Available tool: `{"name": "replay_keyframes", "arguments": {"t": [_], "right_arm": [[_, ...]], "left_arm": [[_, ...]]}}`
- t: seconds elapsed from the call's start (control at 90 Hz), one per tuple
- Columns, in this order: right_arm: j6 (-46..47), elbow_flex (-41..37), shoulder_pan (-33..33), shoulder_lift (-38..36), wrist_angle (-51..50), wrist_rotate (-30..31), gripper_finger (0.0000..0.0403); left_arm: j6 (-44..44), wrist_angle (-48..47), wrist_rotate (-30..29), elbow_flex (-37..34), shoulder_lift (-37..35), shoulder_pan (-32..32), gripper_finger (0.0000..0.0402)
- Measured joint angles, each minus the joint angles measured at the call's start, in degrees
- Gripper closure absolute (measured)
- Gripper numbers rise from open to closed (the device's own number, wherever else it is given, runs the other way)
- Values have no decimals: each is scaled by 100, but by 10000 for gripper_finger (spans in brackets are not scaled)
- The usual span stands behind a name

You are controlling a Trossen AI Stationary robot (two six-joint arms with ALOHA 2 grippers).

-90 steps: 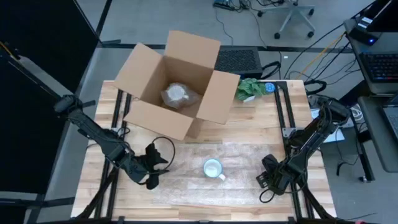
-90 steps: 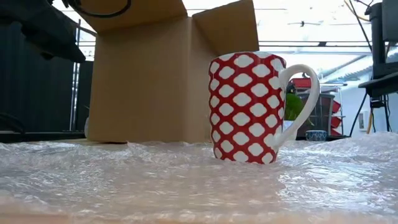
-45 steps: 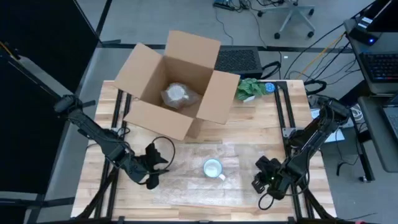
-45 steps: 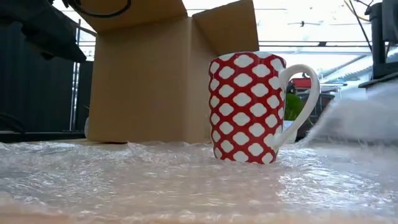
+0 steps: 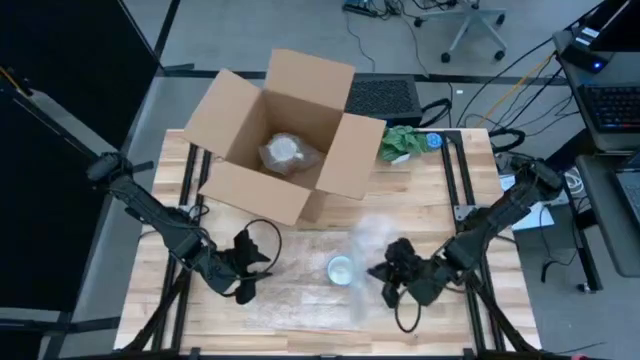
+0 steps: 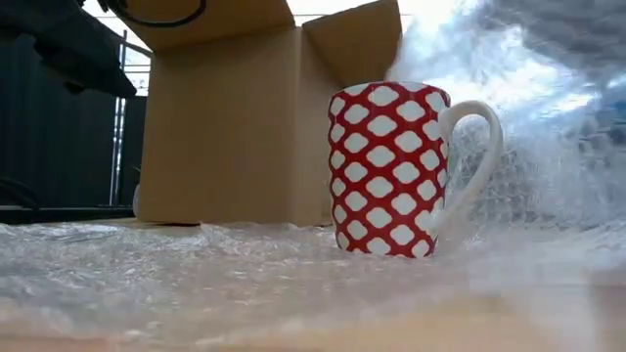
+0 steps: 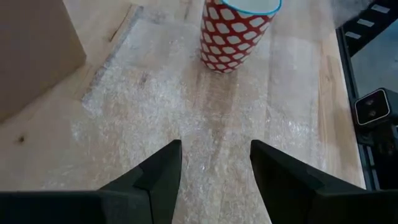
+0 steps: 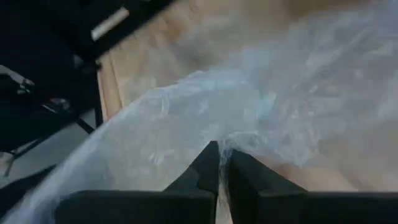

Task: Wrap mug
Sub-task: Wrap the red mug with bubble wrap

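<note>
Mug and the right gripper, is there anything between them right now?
Only the bubble wrap itself. The right gripper is shut on its edge and holds the raised sheet beside the mug, on the handle side. Nothing else visible stands between them. The left gripper waits open on the other side.

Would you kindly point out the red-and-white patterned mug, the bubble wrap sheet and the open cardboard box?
Red-and-white patterned ceramic mug (image 6: 389,168): low view, middle of its body.
Clear bubble wrap sheet (image 7: 186,118): left wrist view, flat part on the table.
Open brown cardboard box (image 5: 238,190): high view, its near front wall.
</note>
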Motion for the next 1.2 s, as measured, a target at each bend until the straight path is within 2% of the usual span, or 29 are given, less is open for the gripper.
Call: {"name": "replay_keyframes", "arguments": {"t": [0.167,0.433,0.622,0.7,0.822,1.0,1.067,1.2], "right_arm": [[-552,0,-374,42,201,-97,403],[-1560,0,-884,869,1779,-1493,403],[-1658,0,-1159,1313,2192,-1872,403],[-1658,0,-1244,1431,2225,-2044,403],[-1674,0,-1316,1583,2357,-2256,403],[-1761,0,-1329,1644,2365,-2286,403],[-1802,0,-1329,1644,2362,-2286,403],[-1886,0,-1329,1644,2361,-2286,403]], "left_arm": [[0,1,0,0,0,0,222],[2,2,0,0,0,0,222],[41,123,0,0,0,2,222],[326,522,-2,0,0,18,222],[1010,1662,-4,0,0,162,222],[1884,3275,62,2,300,534,222],[2072,3504,281,116,589,715,222],[2163,3426,728,775,1468,1047,222]]}}
